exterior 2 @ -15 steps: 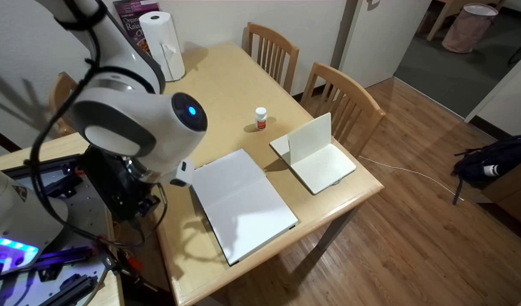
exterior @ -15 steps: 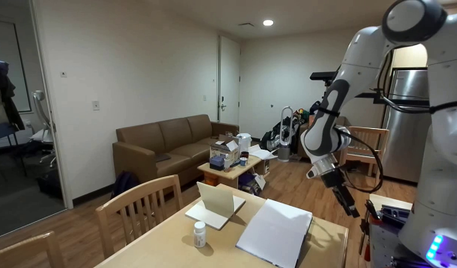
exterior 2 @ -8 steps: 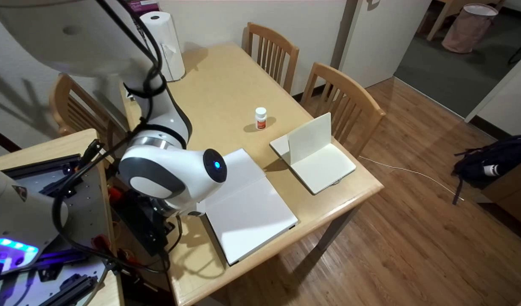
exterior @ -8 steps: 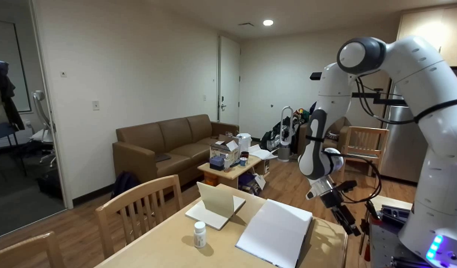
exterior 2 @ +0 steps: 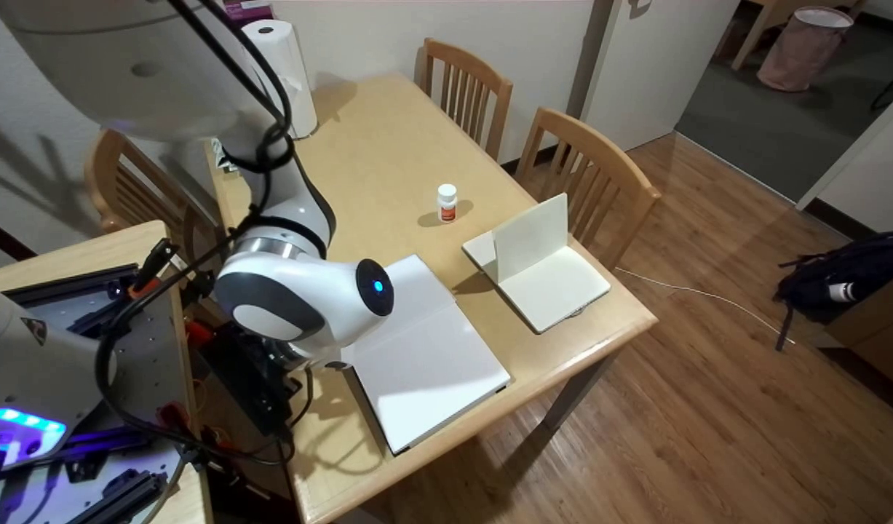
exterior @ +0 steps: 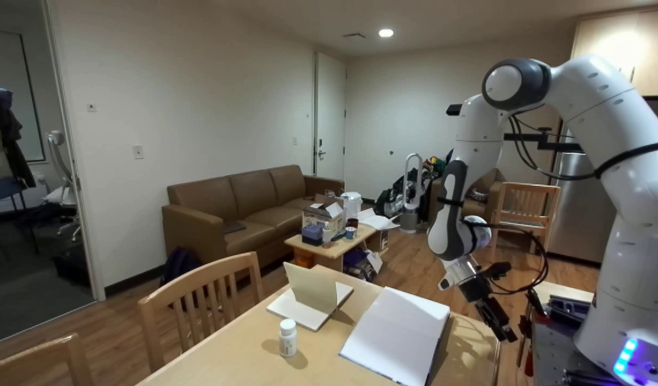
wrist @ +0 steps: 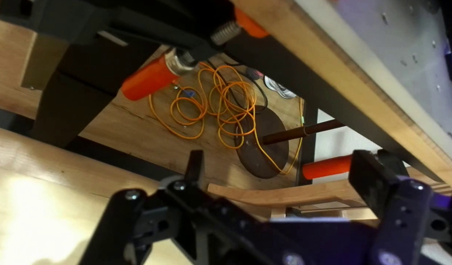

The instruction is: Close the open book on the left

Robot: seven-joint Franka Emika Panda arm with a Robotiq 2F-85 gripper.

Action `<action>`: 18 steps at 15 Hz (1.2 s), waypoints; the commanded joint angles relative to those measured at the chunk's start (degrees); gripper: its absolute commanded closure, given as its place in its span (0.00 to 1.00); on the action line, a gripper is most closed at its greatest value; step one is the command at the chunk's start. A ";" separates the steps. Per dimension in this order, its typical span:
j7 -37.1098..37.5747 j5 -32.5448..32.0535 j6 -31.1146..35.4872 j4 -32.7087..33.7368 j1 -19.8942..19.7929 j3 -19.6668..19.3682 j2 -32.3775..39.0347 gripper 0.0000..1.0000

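Observation:
The book lies open on the table, plain white pages facing up, with a narrow blue edge of cover showing. In an exterior view the open book has a crease running across it; the arm's wrist covers part of its near edge. My gripper points downward off to the side of the book, around the table's edge on the robot's side, touching nothing that I can see. In the wrist view the gripper stands open, its fingers wide apart and nothing held. The book is out of the wrist view.
Also on the table are a cream folded book with an upright leaf, a white bottle and a paper towel roll. Orange-handled clamps and the robot's stand border the gap below the gripper.
The arm has come down and its wrist has shifted over the book's near edge, mostly in the earlier half second. The gripper is lower and still open. Book and bottle have not moved.

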 commanded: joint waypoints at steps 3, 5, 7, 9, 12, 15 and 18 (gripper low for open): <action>9.66 2.04 -15.58 11.88 -1.31 2.34 5.55 0.00; 10.88 -1.00 -19.04 18.01 0.00 2.66 8.01 0.00; 6.36 -3.34 -16.30 23.42 -0.51 3.80 11.24 0.00; 3.88 -5.72 -12.52 28.34 -0.20 4.71 14.51 0.00; 0.95 -10.22 -8.96 34.18 0.32 5.67 18.49 0.00; -1.80 -10.88 -9.75 38.06 -0.65 7.03 20.80 0.00; 0.78 -9.97 -10.11 35.27 -0.06 6.42 18.91 0.00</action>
